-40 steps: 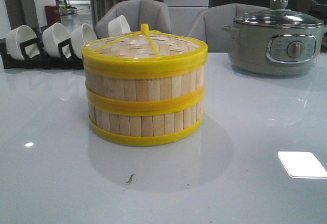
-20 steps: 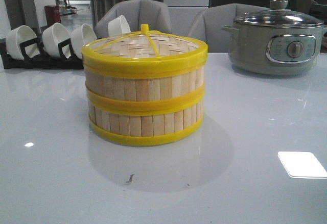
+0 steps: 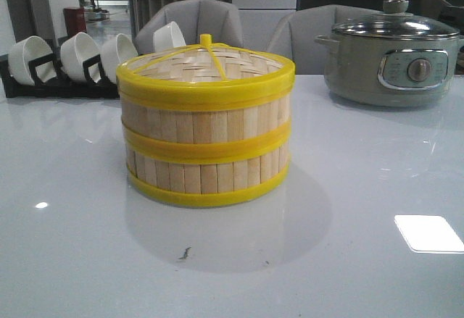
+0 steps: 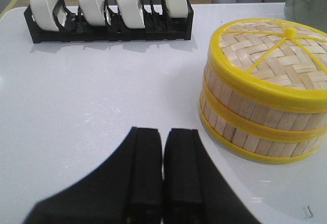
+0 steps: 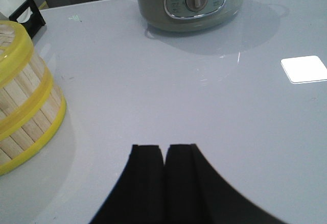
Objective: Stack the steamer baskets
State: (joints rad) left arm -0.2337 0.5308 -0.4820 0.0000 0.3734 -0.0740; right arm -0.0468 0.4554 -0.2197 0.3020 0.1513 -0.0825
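Two steamer baskets (image 3: 205, 144) of light bamboo slats with yellow rims stand stacked on the white table, with the woven yellow-rimmed lid (image 3: 205, 68) on top. The stack also shows in the left wrist view (image 4: 263, 96) and at the edge of the right wrist view (image 5: 23, 101). My left gripper (image 4: 163, 134) is shut and empty, above the table, apart from the stack. My right gripper (image 5: 164, 150) is shut and empty over bare table on the stack's other side. Neither gripper shows in the front view.
A black rack with several white bowls (image 3: 72, 61) stands at the back left, also in the left wrist view (image 4: 110, 9). A grey-green electric pot with a glass lid (image 3: 395, 53) stands at the back right, also in the right wrist view (image 5: 191, 2). Grey chairs stand behind the table.
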